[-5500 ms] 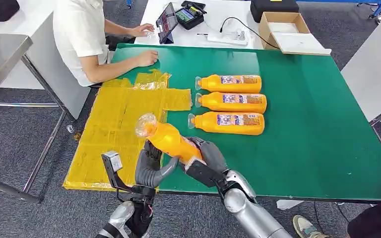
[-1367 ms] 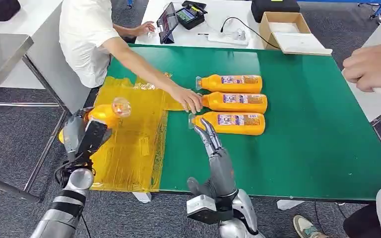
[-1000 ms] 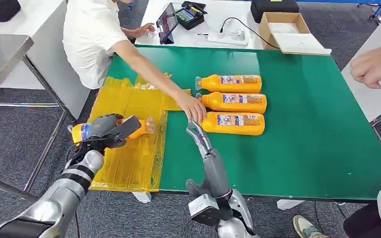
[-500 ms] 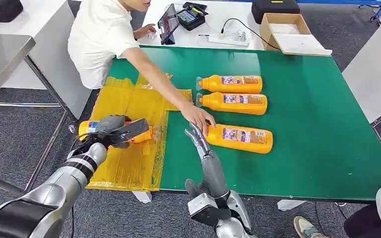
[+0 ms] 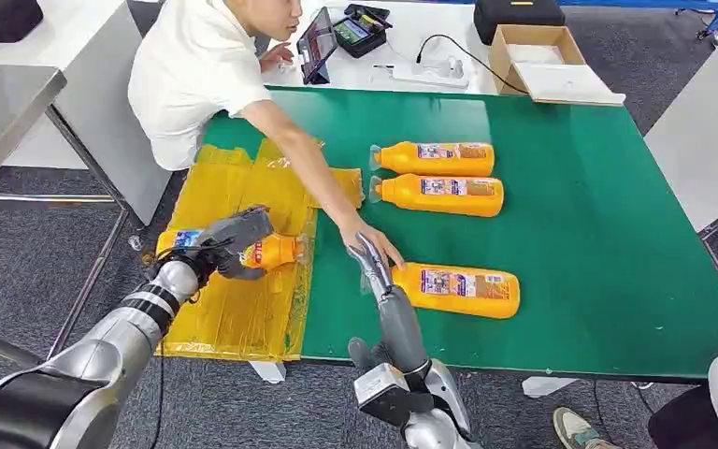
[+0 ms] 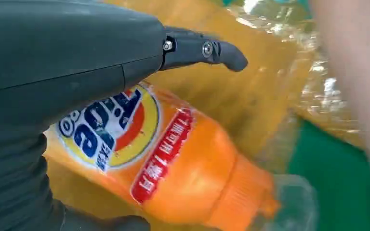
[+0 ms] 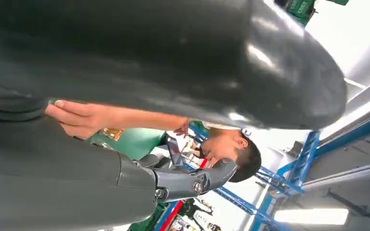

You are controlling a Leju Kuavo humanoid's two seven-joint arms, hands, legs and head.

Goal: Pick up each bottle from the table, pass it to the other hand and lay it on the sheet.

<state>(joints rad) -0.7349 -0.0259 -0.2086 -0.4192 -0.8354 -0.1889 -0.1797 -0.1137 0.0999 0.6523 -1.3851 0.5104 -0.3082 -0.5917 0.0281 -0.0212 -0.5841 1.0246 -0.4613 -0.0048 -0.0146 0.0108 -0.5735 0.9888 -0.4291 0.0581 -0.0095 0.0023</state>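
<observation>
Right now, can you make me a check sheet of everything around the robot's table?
Surface: green table, yellow sheet draped over its left end.
Job's things: one bottle lying on the sheet; three bottles on the table, the nearest lying apart from the other two.
Clutter: cardboard box, tablet.
Hands: left hand rests over the sheet bottle; right hand open beside the nearest bottle's cap.
Cables: black cable on the white table.
Surroundings: a person's hand reaches to the nearest bottle.
</observation>
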